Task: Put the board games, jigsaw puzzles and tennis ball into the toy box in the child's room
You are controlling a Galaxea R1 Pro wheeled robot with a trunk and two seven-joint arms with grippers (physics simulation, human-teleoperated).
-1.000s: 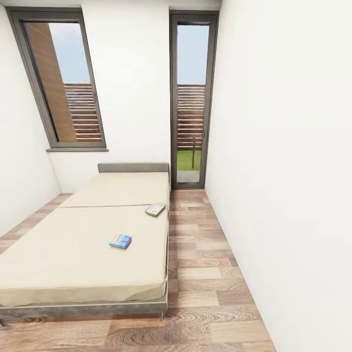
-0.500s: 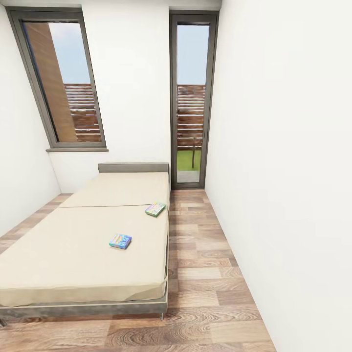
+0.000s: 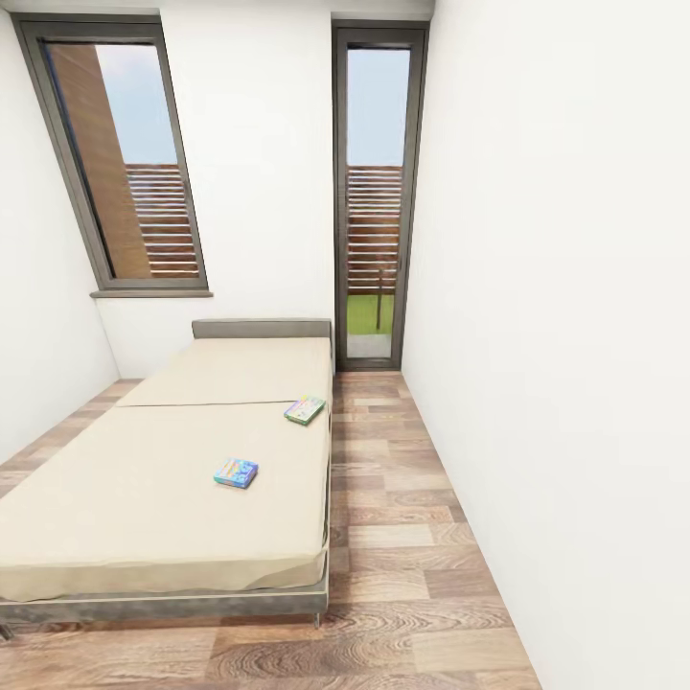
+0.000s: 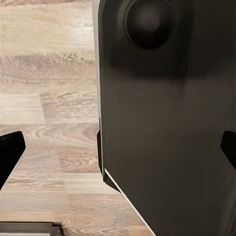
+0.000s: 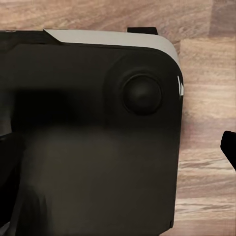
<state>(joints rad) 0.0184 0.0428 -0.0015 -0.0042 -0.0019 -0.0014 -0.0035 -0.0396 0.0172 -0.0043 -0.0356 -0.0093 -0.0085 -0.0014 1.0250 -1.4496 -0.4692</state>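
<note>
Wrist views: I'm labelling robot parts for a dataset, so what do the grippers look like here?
Little shows: the left gripper's fingertips are plain black, blunt tips. The right gripper's fingertip looks the same. No cables or markings are visible on them.

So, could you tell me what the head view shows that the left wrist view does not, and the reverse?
Head view: the bed carrying two board games, a blue one and a green-edged one, plus two windows and white walls. Left wrist view: a dark part of the robot's body and the left hand's dark fingertips at the frame edges, set wide apart. Both share the wood-plank floor.
</note>
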